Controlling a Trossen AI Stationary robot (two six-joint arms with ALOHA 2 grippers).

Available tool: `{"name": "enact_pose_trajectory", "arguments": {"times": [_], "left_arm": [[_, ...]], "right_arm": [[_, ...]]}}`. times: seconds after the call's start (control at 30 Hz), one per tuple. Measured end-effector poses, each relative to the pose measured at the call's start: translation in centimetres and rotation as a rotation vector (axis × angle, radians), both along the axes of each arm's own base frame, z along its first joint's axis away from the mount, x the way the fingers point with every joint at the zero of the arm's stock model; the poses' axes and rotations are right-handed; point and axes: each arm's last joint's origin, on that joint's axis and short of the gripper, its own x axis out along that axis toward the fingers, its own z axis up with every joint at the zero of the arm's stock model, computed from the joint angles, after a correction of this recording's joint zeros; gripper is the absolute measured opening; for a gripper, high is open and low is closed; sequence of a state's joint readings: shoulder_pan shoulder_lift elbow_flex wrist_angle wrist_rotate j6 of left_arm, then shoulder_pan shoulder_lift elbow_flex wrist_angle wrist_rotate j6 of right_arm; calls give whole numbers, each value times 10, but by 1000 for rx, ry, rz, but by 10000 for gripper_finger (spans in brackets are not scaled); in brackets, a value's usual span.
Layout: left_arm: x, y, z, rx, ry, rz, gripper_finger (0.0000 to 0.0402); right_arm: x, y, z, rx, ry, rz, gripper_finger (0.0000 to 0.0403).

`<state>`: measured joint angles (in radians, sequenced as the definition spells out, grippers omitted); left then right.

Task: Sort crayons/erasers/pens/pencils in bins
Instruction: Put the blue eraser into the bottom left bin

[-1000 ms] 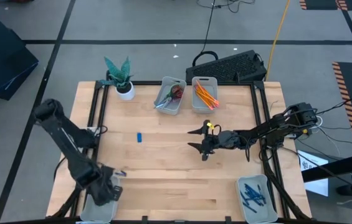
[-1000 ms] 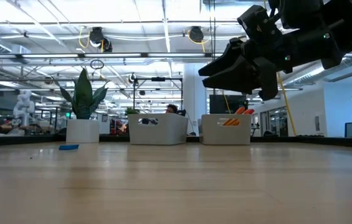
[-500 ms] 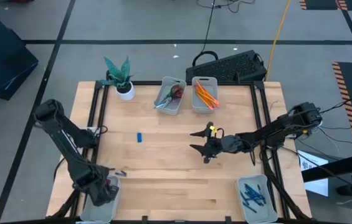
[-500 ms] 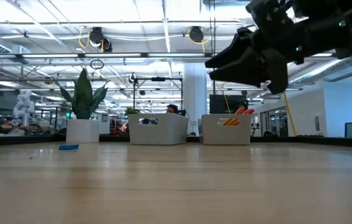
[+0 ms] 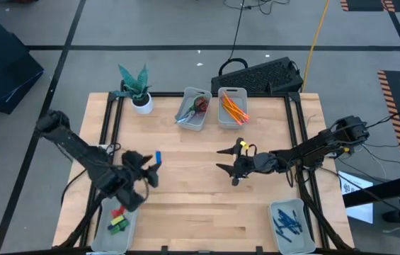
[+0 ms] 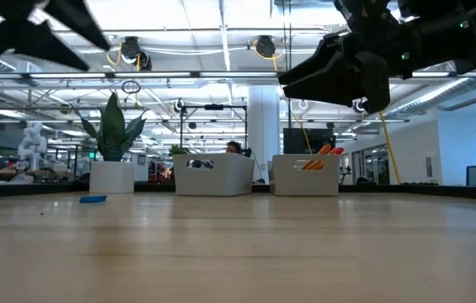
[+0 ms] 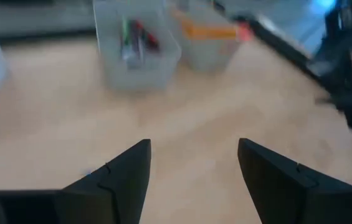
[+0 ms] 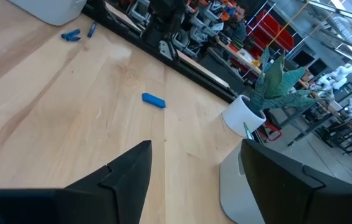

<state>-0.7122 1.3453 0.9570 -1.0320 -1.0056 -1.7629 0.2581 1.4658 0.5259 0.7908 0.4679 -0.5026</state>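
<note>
- Table (image 5: 200,205): landmark; almost all sorted, a few strays left.
- Four bins at table edges so middle stays free for picking. Far edge: bin (image 5: 192,108) with scissors and odd items, bin (image 5: 232,108) beside it with orange pencils (image 5: 233,108). Near right corner: bin (image 5: 289,225) with blue pens. Near left corner: bin (image 5: 117,225) with red and green erasers (image 5: 118,218).
- Left gripper (image 5: 151,168): above table's left half, fingers spread, empty, likely lining up on a stray.
- Right gripper (image 5: 226,159): above table centre, fingers spread, empty, waiting.
- Blue eraser (image 5: 158,156): loose on table, left of centre, just beyond left gripper; likely belongs in near left bin.
</note>
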Motion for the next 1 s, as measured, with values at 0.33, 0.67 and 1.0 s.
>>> {"name": "enact_pose_trajectory", "arguments": {"times": [0.33,0.67,1.0], "left_arm": [[63,42,-57,-143,210,279,244],[77,67,-113,-216,415,526,244],[71,77,-133,-295,377,682,243]], "right_arm": [[0,0,-1,43,3,-10,238],[-1,0,-3,61,19,-17,238],[-1,-1,-3,70,14,-21,238]]}}
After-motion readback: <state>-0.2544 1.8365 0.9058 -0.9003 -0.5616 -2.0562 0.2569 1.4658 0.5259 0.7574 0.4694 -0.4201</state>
